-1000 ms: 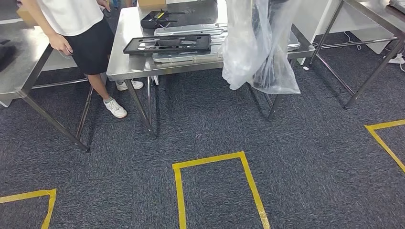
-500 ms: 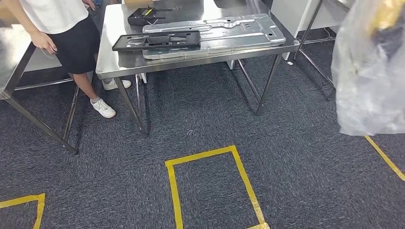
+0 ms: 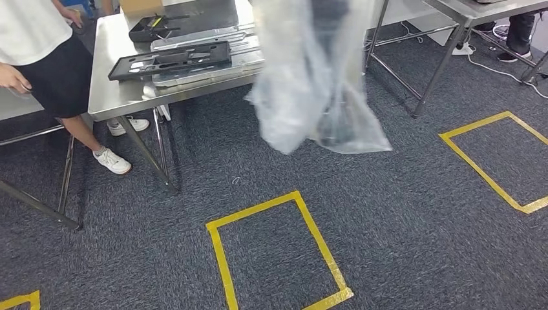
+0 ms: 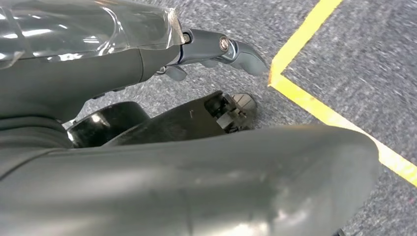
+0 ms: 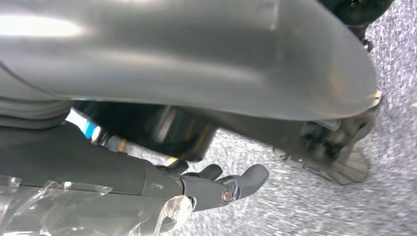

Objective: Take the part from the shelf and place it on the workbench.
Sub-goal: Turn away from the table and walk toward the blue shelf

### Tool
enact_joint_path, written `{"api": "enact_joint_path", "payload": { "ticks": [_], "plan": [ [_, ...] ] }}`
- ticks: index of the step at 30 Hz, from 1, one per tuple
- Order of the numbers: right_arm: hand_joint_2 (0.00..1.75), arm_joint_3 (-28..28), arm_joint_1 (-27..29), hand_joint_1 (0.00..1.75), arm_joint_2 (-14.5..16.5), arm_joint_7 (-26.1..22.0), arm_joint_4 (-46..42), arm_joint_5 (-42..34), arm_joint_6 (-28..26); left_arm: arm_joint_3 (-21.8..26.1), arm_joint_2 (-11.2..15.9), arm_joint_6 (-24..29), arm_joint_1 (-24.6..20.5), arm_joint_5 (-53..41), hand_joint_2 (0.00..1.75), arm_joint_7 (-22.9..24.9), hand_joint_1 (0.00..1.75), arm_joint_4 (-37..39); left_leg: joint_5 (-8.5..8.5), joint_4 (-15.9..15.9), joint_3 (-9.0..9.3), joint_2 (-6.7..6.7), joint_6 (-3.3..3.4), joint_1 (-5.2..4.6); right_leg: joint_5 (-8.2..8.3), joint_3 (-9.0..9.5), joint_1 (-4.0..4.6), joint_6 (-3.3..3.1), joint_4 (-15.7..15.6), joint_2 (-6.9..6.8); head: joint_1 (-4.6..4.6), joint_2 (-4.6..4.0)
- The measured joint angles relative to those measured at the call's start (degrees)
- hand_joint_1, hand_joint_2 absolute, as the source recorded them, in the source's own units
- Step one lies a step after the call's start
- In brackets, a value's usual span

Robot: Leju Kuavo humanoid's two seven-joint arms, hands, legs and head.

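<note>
From the head view, one clear plastic bag point(image 3: 316, 84) hangs in front of the tabletop point(image 3: 110, 97), a dark part point(image 3: 336, 123) low inside it. On the tabletop lie one black frame point(image 3: 171, 59), silver plates point(image 3: 213, 64) and one black tray point(image 3: 152, 27). A person point(image 3: 39, 58) stands beside it.

Left wrist view: the left hand point(image 4: 216, 49) shows above carpet; whether it grips anything, I cannot tell.

Right wrist view: the right hand point(image 5: 216, 184), likewise unclear.

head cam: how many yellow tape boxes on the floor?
3: middle box in front of the steel table; right box, cut off by the frame edge; corner piece at bottom left, mostly out of frame. More may lie outside the view.
</note>
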Motion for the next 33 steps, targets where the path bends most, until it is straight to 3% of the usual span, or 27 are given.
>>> {"api": "enact_joint_path", "payload": {
  "ticks": [3,4,5,6,7,9,11,13,15,17,19,20,21,22,24,26,28,30,31,33],
  "plan": [
    [0.0,0.0,-0.1,0.0,0.0,0.1,0.0,-0.3,0.0,-0.4,0.0,0.0,0.2,-0.2,0.0,0.5,0.0,0.0,-5.94,12.2,-5.52,-2.42,-0.65,0.35,0.29,-0.35,-0.07,-0.59,0.0,1.82,-0.09,0.0],
    [0.0,0.0,0.0,0.0,0.0,0.1,0.0,-0.5,0.0,-0.6,0.0,0.0,0.2,-0.3,0.0,0.7,0.0,0.0,-6.72,15.2,-7.05,-2.62,-0.71,0.41,0.34,-0.4,-0.07,-0.67,0.0,2.58,-0.1,0.0],
    [0.0,0.0,0.0,0.0,0.0,0.1,0.1,-0.7,0.0,-0.7,0.0,-0.1,0.2,-0.5,0.0,0.9,0.0,0.0,-6.29,16.0,-7.62,-2.76,-0.71,0.46,0.38,-0.4,-0.09,-0.7,0.0,3.37,-0.11,0.0],
    [0.0,0.0,0.0,0.0,0.0,0.1,0.1,-1.0,0.0,-0.8,-0.1,-0.1,0.2,-0.7,0.0,1.0,0.0,0.0,-4.61,14.1,-6.96,-2.95,-0.63,0.51,0.4,-0.34,-0.1,-0.7,0.0,4.14,-0.12,0.0],
    [0.0,0.0,0.0,0.0,0.0,0.1,0.1,-1.2,0.0,-0.8,-0.1,-0.1,0.2,-0.9,0.0,1.2,0.0,0.0,-2.19,10.2,-5.39,-3.48,-0.49,0.59,0.43,-0.23,-0.12,-0.67,0.0,4.92,-0.13,0.0],
    [0.0,0.0,-0.1,0.0,0.1,0.1,0.1,-1.6,0.0,-1.0,-0.1,-0.1,0.1,-1.4,0.0,1.5,0.0,0.0,1.91,1.5,-1.86,-5.98,0.05,0.73,0.5,-0.22,-0.05,-0.43,0.1,6.33,-0.13,-0.01],
    [0.0,-0.1,-0.1,0.0,0.1,0.2,0.1,-2.1,0.1,-1.5,-0.1,-0.2,0.1,-1.8,0.0,1.9,0.0,0.0,3.05,-2.1,-0.66,-7.58,0.41,0.67,0.74,-0.69,-0.08,0.19,0.1,7.49,-0.1,-0.01],
    [0.0,-0.2,0.1,0.0,0.1,0.3,0.1,-2.5,0.2,-2.0,-0.2,-0.1,0.0,-2.2,0.0,2.1,0.0,0.0,3.21,-2.4,-0.81,-6.79,0.72,0.59,1.03,-1.19,-0.23,0.98,0.1,8.19,-0.08,0.0],
    [0.0,-0.2,0.3,0.0,0.0,0.3,0.2,-2.9,0.2,-2.2,-0.4,0.0,-0.2,-2.4,0.0,2.1,0.0,0.0,3.7,-2.9,-0.74,-5.72,1.38,0.71,-0.01,-2.03,-0.11,1.43,1.5,6.26,0.08,0.0],
    [0.0,-0.3,0.2,0.0,0.1,0.2,0.3,-3.1,0.2,-2.3,-0.6,0.1,-0.2,-2.6,0.0,2.1,0.0,0.0,3.96,-3.1,-0.66,-4.34,1.9,0.63,-3.71,-4.92,0.07,1.6,8.0,3.17,0.33,0.0],
    [0.0,-0.3,0.1,0.0,0.1,-0.1,0.3,-3.4,0.2,-2.6,-0.6,0.3,-0.1,-3.0,0.0,1.9,0.0,0.0,3.94,-3.0,-0.72,-2.7,2.08,0.38,-7.45,-8.66,0.06,1.8,16.7,2.08,0.49,0.0],
    [0.0,-0.3,0.1,0.0,0.1,-0.2,0.3,-3.6,0.2,-2.8,-0.6,0.4,0.0,-3.1,0.0,1.9,0.0,0.0,3.93,-3.0,-0.75,-1.97,2.09,0.32,-7.86,-9.37,0.01,1.88,18.5,1.96,0.52,0.0],
    [0.0,-0.4,0.1,0.0,0.1,-0.3,0.3,-3.7,0.2,-3.0,-0.7,0.5,0.0,-3.2,0.0,1.8,0.0,0.0,3.91,-3.0,-0.75,-1.26,2.08,0.32,-7.25,-8.9,-0.05,1.97,18.2,1.8,0.52,0.0],
    [0.0,-0.4,0.1,0.0,0.1,-0.4,0.3,-3.8,0.3,-3.2,-0.7,0.6,-0.1,-3.2,0.0,1.8,0.0,0.0,3.86,-3.0,-0.71,-0.66,2.02,0.36,-5.68,-7.16,-0.14,2.05,15.2,1.5,0.53,0.0],
    [0.0,-0.4,0.2,0.0,0.2,-0.4,0.4,-3.8,0.4,-3.5,-0.8,0.7,-0.2,-3.3,0.0,1.7,0.0,0.0,3.59,-2.7,-0.65,0.29,1.61,0.27,-2.21,-2.07,-0.22,2.25,6.0,-0.49,0.55,0.0],
    [0.0,-0.4,0.2,0.0,0.3,-0.4,0.4,-3.7,0.5,-3.7,-0.8,0.7,-0.4,-3.3,0.0,1.8,0.0,0.0,3.27,-2.1,-0.73,0.97,1.03,-0.03,-0.81,0.38,-0.17,1.89,1.0,-1.72,0.5,0.0],
    [0.0,-0.4,0.3,0.0,0.4,-0.4,0.5,-3.8,0.7,-3.8,-0.8,0.7,-0.5,-3.4,0.0,1.9,0.0,0.0,3.2,-1.9,-0.82,1.72,0.65,-0.06,-0.73,0.02,0.05,1.1,0.9,-0.81,0.41,0.0],
    [0.0,-0.4,0.3,0.0,0.5,-0.3,0.5,-3.8,0.8,-4.1,-0.8,0.7,-0.8,-3.4,0.0,2.0,0.0,0.0,2.27,-0.9,-1.11,1.27,0.14,0.27,-0.46,-0.28,0.1,0.35,0.9,0.19,0.36,0.0],
    [0.0,-0.4,0.2,0.0,0.5,-0.3,0.5,-3.8,0.8,-4.3,-0.8,0.7,-0.8,-3.5,0.0,2.1,0.0,0.0,0.9,0.9,-1.83,0.36,-0.13,0.42,-0.28,-0.41,0.03,-0.01,0.9,0.65,0.33,0.0],
    [0.0,-0.5,0.1,0.0,0.7,-0.3,0.5,-3.7,1.0,-4.6,-0.8,0.7,-0.7,-3.5,0.0,2.4,0.0,0.0,-3.35,8.4,-4.96,-1.79,-0.49,0.57,0.05,-0.76,-0.01,-0.55,0.9,1.75,0.25,0.0]
  ]
}}
